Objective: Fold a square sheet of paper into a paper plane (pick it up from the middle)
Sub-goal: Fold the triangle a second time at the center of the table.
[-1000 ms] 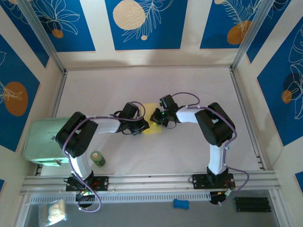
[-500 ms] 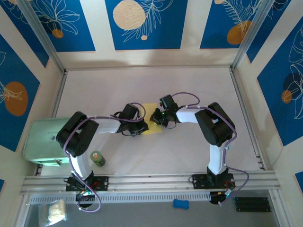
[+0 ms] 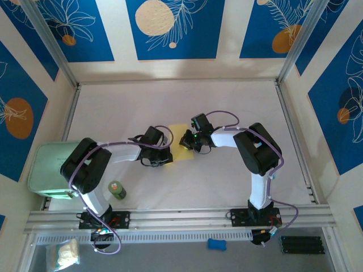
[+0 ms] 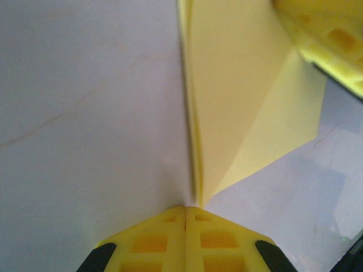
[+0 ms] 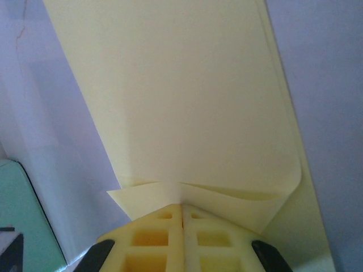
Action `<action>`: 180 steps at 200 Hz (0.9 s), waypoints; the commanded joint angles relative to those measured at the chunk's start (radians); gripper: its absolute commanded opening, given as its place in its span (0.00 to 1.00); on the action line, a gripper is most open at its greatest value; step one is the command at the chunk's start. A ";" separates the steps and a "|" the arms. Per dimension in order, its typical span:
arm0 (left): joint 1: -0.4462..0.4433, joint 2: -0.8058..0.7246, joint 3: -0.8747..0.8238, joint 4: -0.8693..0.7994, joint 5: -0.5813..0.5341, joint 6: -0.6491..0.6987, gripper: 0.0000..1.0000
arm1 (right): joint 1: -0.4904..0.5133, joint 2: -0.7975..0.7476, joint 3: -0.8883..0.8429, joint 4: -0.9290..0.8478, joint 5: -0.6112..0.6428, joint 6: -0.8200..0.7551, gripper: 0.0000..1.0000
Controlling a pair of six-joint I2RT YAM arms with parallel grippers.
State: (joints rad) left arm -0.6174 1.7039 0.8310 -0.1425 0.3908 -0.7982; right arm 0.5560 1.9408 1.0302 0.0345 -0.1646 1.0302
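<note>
L arm's elbow has swung out to the L and lower vs a sec ago, and L gripper [image 4: 185, 211] has finished closing. Nearest, on the front ledge: blue block [image 3: 216, 244] and clear bag [image 3: 64, 253]. Just past the rail, a small green can [image 3: 117, 190] stands by L arm's base, w/ a mint-green box [image 3: 48, 170] at the L edge of the table [image 3: 238, 102]. Mid-table, both grippers meet at the sheet of paper [image 5: 170, 96], pale yellow, partly folded, diag crease visible. L gripper's jaws are closed, pinching the sheet's folded edge. R gripper [image 5: 181, 207] is closed too, nipping the opp. edge, which curls up in a small lip at the fingertips. Far side: blue leaf-print wall panels [image 3: 173, 28].
</note>
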 commanded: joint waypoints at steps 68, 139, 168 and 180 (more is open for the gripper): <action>0.013 0.037 0.111 0.030 0.022 -0.032 0.05 | -0.003 0.075 -0.033 -0.157 0.053 0.015 0.00; 0.014 0.112 0.123 0.024 -0.020 -0.047 0.01 | -0.006 0.057 -0.012 -0.153 0.026 -0.005 0.00; 0.013 0.120 0.112 -0.034 -0.054 -0.023 0.00 | -0.012 0.023 0.016 -0.149 -0.018 -0.030 0.00; 0.013 0.124 0.106 -0.049 -0.061 -0.018 0.00 | -0.020 -0.002 0.037 -0.146 -0.050 -0.054 0.01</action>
State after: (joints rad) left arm -0.6109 1.8038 0.9413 -0.1181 0.3729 -0.8356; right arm 0.5484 1.9411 1.0496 0.0048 -0.1795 1.0248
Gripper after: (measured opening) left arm 0.054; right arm 0.042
